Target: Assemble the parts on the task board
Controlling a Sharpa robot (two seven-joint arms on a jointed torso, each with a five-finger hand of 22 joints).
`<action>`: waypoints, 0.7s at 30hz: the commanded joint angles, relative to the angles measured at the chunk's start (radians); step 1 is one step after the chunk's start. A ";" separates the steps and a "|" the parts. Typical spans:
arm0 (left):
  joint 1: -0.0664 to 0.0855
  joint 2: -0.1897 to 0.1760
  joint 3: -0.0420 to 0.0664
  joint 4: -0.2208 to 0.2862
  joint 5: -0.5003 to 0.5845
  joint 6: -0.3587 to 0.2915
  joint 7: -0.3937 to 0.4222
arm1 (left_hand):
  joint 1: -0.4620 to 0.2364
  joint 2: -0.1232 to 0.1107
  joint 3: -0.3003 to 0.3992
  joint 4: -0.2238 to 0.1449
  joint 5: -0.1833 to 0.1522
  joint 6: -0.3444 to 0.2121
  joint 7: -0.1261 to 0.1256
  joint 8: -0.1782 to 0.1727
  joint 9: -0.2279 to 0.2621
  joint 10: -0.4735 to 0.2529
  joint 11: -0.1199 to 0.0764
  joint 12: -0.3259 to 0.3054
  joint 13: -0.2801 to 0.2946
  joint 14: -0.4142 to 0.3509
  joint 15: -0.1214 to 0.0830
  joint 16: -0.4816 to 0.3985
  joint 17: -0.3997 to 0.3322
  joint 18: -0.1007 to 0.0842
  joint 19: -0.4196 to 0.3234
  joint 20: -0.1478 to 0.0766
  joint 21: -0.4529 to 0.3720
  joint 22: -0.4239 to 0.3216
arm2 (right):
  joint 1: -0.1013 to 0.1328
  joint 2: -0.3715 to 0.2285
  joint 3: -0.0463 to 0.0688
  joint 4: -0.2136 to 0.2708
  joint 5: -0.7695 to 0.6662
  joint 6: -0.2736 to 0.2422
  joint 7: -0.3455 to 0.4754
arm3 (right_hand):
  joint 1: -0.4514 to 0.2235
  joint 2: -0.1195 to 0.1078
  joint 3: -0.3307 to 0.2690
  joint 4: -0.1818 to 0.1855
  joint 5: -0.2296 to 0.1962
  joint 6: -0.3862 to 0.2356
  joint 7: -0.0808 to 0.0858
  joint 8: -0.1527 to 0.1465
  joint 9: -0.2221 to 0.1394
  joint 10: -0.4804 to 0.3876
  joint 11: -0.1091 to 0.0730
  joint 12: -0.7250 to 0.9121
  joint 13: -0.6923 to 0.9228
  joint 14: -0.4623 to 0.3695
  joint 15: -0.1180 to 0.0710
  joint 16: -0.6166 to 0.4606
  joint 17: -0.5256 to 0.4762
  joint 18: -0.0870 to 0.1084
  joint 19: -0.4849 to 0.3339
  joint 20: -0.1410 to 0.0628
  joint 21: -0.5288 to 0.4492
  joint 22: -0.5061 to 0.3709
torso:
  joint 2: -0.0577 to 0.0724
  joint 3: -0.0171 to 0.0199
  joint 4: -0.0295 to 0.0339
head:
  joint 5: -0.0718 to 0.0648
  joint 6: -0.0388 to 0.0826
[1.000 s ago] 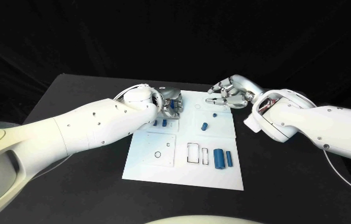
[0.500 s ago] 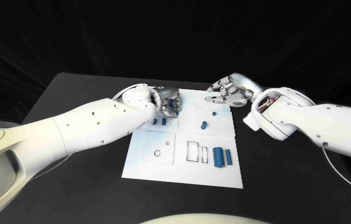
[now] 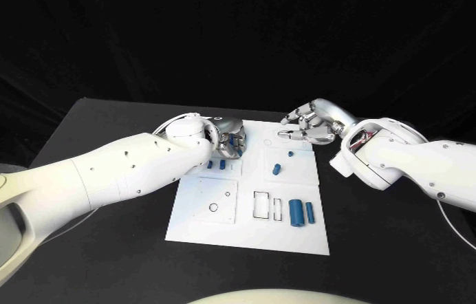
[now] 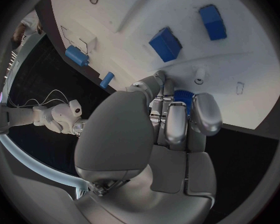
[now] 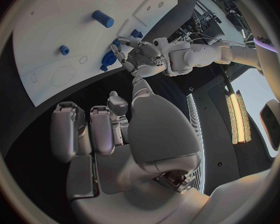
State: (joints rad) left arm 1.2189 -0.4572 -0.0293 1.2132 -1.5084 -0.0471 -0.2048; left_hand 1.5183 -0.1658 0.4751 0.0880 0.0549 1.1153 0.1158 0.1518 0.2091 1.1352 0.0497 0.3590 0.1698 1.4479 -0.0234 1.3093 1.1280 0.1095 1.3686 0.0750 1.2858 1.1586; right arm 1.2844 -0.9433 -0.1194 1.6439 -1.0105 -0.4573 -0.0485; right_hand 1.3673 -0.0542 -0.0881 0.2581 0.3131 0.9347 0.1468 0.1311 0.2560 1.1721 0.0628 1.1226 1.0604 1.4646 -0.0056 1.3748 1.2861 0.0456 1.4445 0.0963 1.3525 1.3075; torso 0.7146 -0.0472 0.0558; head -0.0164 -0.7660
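The task board [image 3: 253,208] lies flat in the middle of the black table [image 3: 99,132], with its long sides running from near to far. The left hand [image 3: 229,139] is positioned over the far left area of the task board, with its fingers [image 4: 175,122] curled downward and pressed together. In the left wrist view, the fingertips close around a small blue part [image 4: 183,96], which is mostly hidden between them; the hand pinches this part just above or against the board surface, and contact with the board cannot be determined. Two blue block parts [image 3: 217,166] lie side by side on the board just near of the left hand. The right hand [image 3: 309,128] hovers at the far right corner of the task board, with its fingers [image 5: 84,134] loosely curled and slightly apart and nothing held between them. A small blue peg [image 3: 289,155] stands on the board near the right hand, and a short blue cylinder [image 3: 278,170] stands just near of that peg. Two longer blue cylinders [image 3: 303,214] lie parallel and close together at the near right area of the board, beside outlined rectangular recesses [image 3: 263,206]. A circular outline [image 3: 214,209] is marked on the near left area of the board.
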 commanded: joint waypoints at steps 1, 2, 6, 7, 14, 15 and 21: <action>-0.002 0.002 0.000 0.001 0.017 0.002 0.023 | -0.006 0.008 0.008 -0.006 -0.004 0.012 -0.002 0.004 0.002 0.014 -0.003 -0.009 -0.003 0.006 -0.003 0.006 0.000 -0.018 0.008 -0.001 0.005 0.004 | -0.001 0.001 0.000 0.000 -0.011 0.005 0.008 | 0.001 0.009 -0.005 -0.004 0.007 0.008 -0.002 0.006 0.001 -0.005 -0.001 -0.005 0.000 0.038 -0.007 -0.003 0.001 0.010 -0.006 0.000 -0.002 0.124 | 0.000 0.0000 0.0003 | 0.000 0.000; -0.002 0.002 0.000 0.001 0.018 -0.003 0.025 | -0.012 0.009 0.013 -0.011 -0.005 0.018 -0.003 0.003 0.001 0.022 -0.004 -0.016 -0.004 0.006 -0.004 0.007 -0.001 -0.018 0.009 -0.002 0.007 0.006 | -0.001 0.001 0.000 0.000 -0.011 0.005 0.008 | 0.001 0.009 -0.005 -0.004 0.007 0.008 -0.002 0.006 0.001 -0.005 -0.001 -0.005 0.000 0.038 -0.007 -0.003 0.001 0.010 -0.006 0.000 -0.002 0.124 | 0.000 -0.0001 0.0001 | 0.000 0.000; -0.002 0.000 0.000 0.001 0.027 -0.030 0.035 | -0.020 0.007 0.021 -0.024 -0.003 0.028 -0.003 -0.001 -0.001 0.037 -0.006 -0.030 -0.006 0.008 -0.006 0.008 -0.003 -0.019 0.012 -0.005 0.012 0.014 | -0.001 0.001 0.000 0.000 -0.011 0.003 0.008 | 0.001 0.009 -0.005 -0.004 0.007 0.008 -0.002 0.006 0.001 -0.005 -0.001 -0.005 0.000 0.038 -0.007 -0.003 0.001 0.010 -0.006 0.000 -0.002 0.124 | -0.001 0.0003 -0.0001 | 0.001 0.002; -0.002 -0.001 0.000 0.001 0.028 -0.034 0.036 | -0.021 0.008 0.022 -0.025 -0.003 0.029 -0.003 -0.002 -0.002 0.039 -0.006 -0.031 -0.006 0.008 -0.006 0.008 -0.003 -0.019 0.012 -0.005 0.013 0.015 | -0.001 0.001 0.000 0.000 -0.011 0.003 0.009 | 0.001 0.009 -0.005 -0.004 0.007 0.008 -0.002 0.006 0.001 -0.005 -0.001 -0.005 0.000 0.038 -0.007 -0.003 0.001 0.010 -0.006 0.000 -0.002 0.124 | -0.001 0.0003 -0.0001 | 0.001 0.002; -0.002 -0.024 0.009 0.024 0.033 -0.056 0.040 | -0.047 -0.004 0.022 -0.034 -0.004 0.037 -0.003 -0.011 -0.006 0.054 -0.006 -0.053 -0.009 0.008 -0.006 0.006 -0.013 -0.020 0.011 -0.006 0.014 0.016 | -0.001 0.000 0.000 -0.002 -0.010 0.001 0.008 | 0.001 0.009 -0.005 -0.004 0.007 0.008 -0.002 0.006 0.001 -0.005 -0.001 -0.005 0.000 0.038 -0.007 -0.003 0.001 0.010 -0.006 0.000 -0.002 0.124 | -0.001 0.0000 -0.0002 | -0.001 0.008; -0.002 -0.029 0.012 0.030 0.033 -0.058 0.039 | -0.047 -0.004 0.022 -0.034 -0.004 0.037 -0.003 -0.012 -0.006 0.054 -0.006 -0.054 -0.009 0.008 -0.006 0.006 -0.013 -0.020 0.011 -0.006 0.014 0.016 | -0.001 0.000 0.000 -0.002 -0.010 0.001 0.008 | 0.001 0.009 -0.005 -0.004 0.007 0.008 -0.002 0.006 0.001 -0.005 -0.001 -0.005 0.000 0.038 -0.007 -0.003 0.001 0.010 -0.006 0.000 -0.002 0.124 | -0.001 0.0000 0.0001 | -0.001 0.008; 0.001 -0.069 0.034 0.073 0.044 -0.066 0.029 | -0.052 -0.007 0.022 -0.036 -0.004 0.038 -0.003 -0.014 -0.007 0.057 -0.006 -0.058 -0.010 0.008 -0.006 0.005 -0.016 -0.020 0.011 -0.006 0.015 0.017 | -0.001 -0.002 0.000 -0.005 -0.010 -0.001 0.007 | 0.000 0.010 -0.005 -0.003 0.008 0.009 -0.002 0.007 0.001 -0.003 -0.001 -0.005 0.000 0.038 -0.007 -0.004 0.000 0.010 -0.007 -0.001 -0.004 0.123 | -0.001 0.0009 0.0016 | -0.001 0.012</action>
State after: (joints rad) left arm 1.2180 -0.5226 0.0026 1.2761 -1.4802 -0.0926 -0.1807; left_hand 1.4743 -0.1751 0.4965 0.0578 0.0519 1.1460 0.1144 0.1428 0.2028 1.1850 0.0458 0.3049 0.1615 1.4511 -0.0266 1.3139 1.1130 0.1096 1.3741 0.0694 1.2962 1.1744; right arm 1.2842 -0.9453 -0.1191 1.6395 -1.0107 -0.4580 -0.0480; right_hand 1.3673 -0.0542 -0.0881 0.2581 0.3173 0.9352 0.1463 0.1310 0.2560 1.1722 0.0629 1.1226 1.0604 1.4646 -0.0056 1.3748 1.2861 0.0456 1.4446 0.0963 1.3525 1.3073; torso 0.7134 -0.0464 0.0564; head -0.0176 -0.7557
